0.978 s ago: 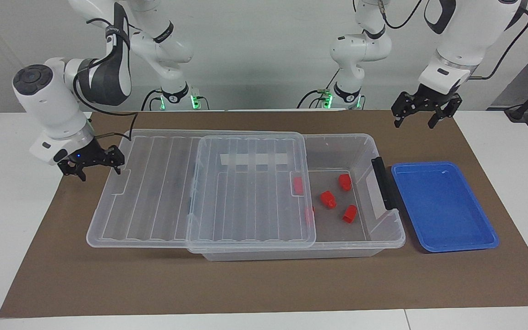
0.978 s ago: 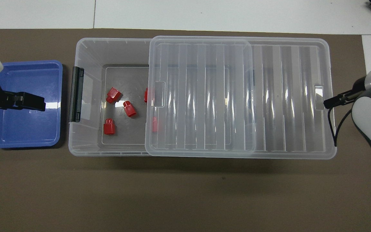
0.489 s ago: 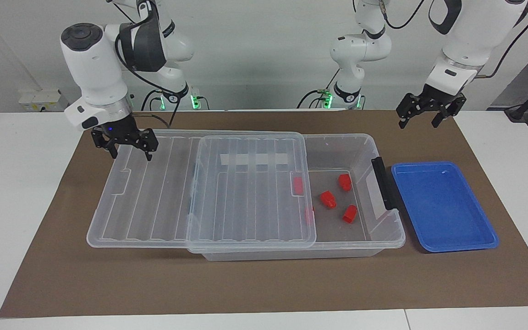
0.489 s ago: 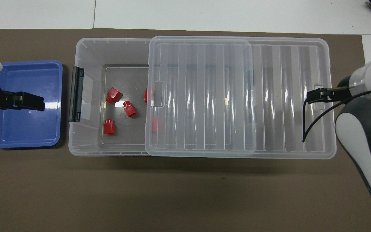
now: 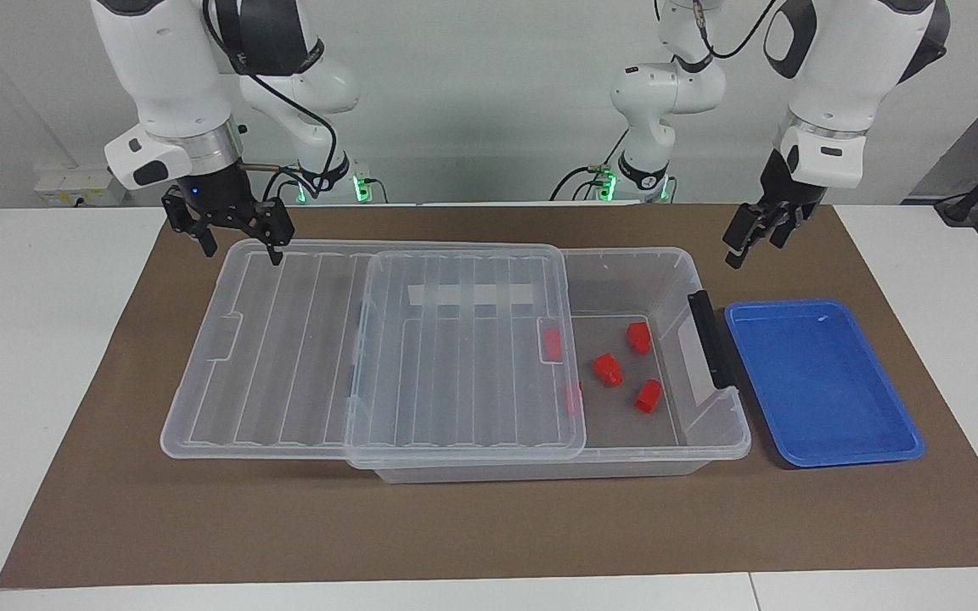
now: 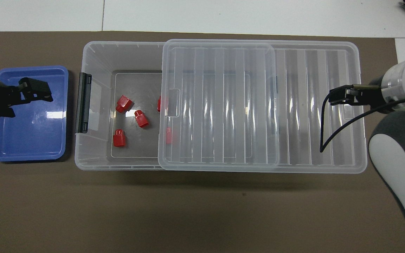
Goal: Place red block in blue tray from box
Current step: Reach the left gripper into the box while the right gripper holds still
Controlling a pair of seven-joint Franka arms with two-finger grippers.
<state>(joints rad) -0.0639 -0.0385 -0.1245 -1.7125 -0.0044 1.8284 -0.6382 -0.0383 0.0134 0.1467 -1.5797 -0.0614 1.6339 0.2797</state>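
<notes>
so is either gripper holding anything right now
No. The left gripper hangs empty above the blue tray; the right gripper is open over the lid.

Right gripper (image 5: 238, 246) has swung in from beside the slid-off lid (image 5: 302, 339) at the right arm's end, risen, and now hangs over the lid's outer end, fingers apart. Left gripper (image 5: 748, 239) has turned about its wrist, now seen edge-on over the blue tray (image 5: 858, 450).
</notes>
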